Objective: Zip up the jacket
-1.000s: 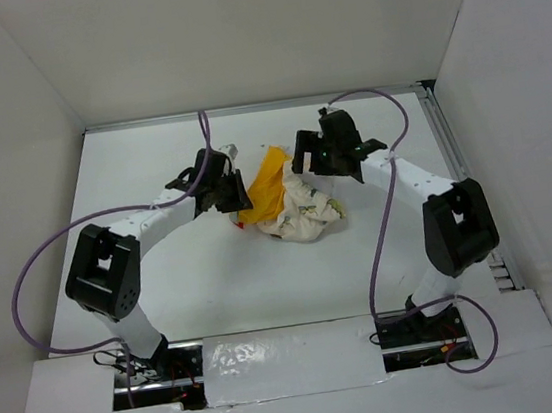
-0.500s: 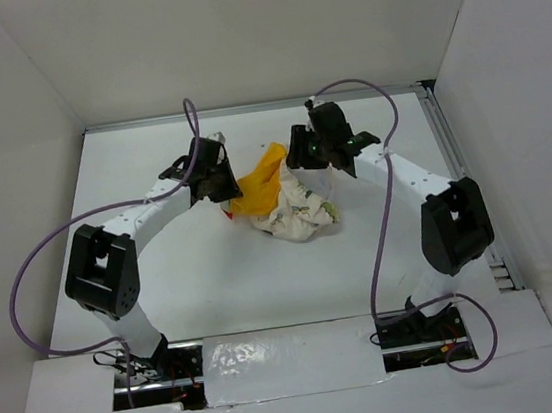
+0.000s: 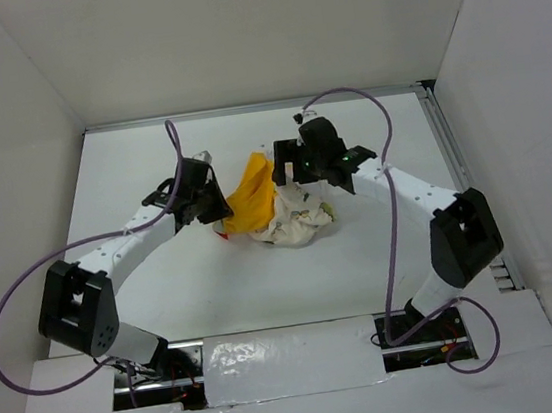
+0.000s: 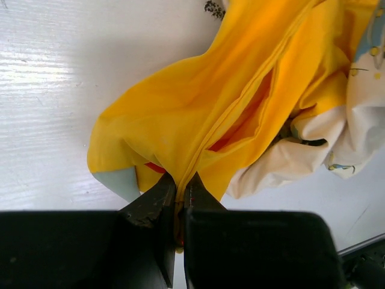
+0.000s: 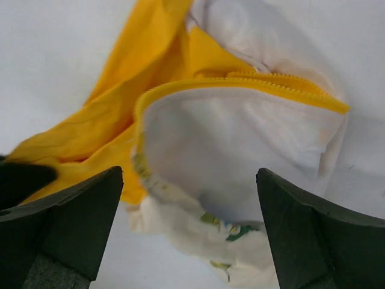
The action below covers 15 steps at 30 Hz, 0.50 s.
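Top view first: since half a second ago the left arm's elbow has swung out to the left, and the left gripper (image 3: 218, 208) has shifted a touch to the left and risen a little. The right gripper (image 3: 289, 168) has slid left and is now right above the cloth. The jacket (image 3: 274, 210) sits mid-table (image 3: 164, 281) between the two claws, bunched up, and has shifted slightly left. Its yellow part runs as a band from the left claw up and away toward the right claw, and the cream printed heap lies on the right, nearer side. Which end is the hood or the hem cannot be told.

Left wrist now: the left gripper (image 4: 178, 180) is pinched tight on a yellow seam of the jacket (image 4: 240, 102). That seam runs from the fingertips off to the upper right, with cream fabric at the right edge.

Right wrist: the right gripper (image 5: 186, 174) is spread wide, straddling a cream panel of the jacket (image 5: 240, 144) edged in yellow zipper teeth. Whether it touches the cloth cannot be told.
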### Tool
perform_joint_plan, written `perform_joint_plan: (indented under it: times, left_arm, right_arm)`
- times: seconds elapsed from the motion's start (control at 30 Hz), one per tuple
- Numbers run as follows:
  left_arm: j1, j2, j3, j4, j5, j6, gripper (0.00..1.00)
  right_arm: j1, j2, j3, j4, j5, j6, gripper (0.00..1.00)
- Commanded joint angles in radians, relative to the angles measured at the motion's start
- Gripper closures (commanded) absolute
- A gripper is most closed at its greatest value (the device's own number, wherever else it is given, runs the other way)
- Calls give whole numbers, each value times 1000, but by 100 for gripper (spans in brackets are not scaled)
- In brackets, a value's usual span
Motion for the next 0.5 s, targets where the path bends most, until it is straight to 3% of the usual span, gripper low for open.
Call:
perform_joint_plan:
  times: [0.0, 0.07, 0.1, 0.13, 0.17, 0.2, 0.23, 0.4, 0.47]
  left_arm:
    - [0, -70, -23, 23, -16, -20, 100]
    - [1, -78, -24, 28, -16, -13, 100]
    - [3, -75, -20, 31, -17, -7, 100]
    - [8, -69, -9, 26, -17, -3, 100]
    - [20, -59, 29, 19, -52, 1, 100]
    - [44, -17, 98, 7, -60, 21, 100]
    - [44, -16, 99, -4, -60, 21, 100]
    - [158, 111, 553, -127, -46, 111, 100]
    - [182, 120, 714, -126, -37, 172, 100]
  right_arm:
    - [14, 97, 68, -40, 44, -15, 2]
    - [28, 142, 84, -35, 35, -20, 19]
    - [32, 153, 90, -38, 47, -7, 35]
    - [31, 166, 110, -46, 88, 6, 63]
    - [22, 170, 125, -50, 104, 8, 78]
    - [-12, 171, 187, -108, 142, 10, 100]
    - [-36, 171, 237, -109, 142, 10, 100]
    - [-165, 113, 675, -245, 236, -110, 100]
    - [-196, 79, 764, -242, 225, -150, 100]
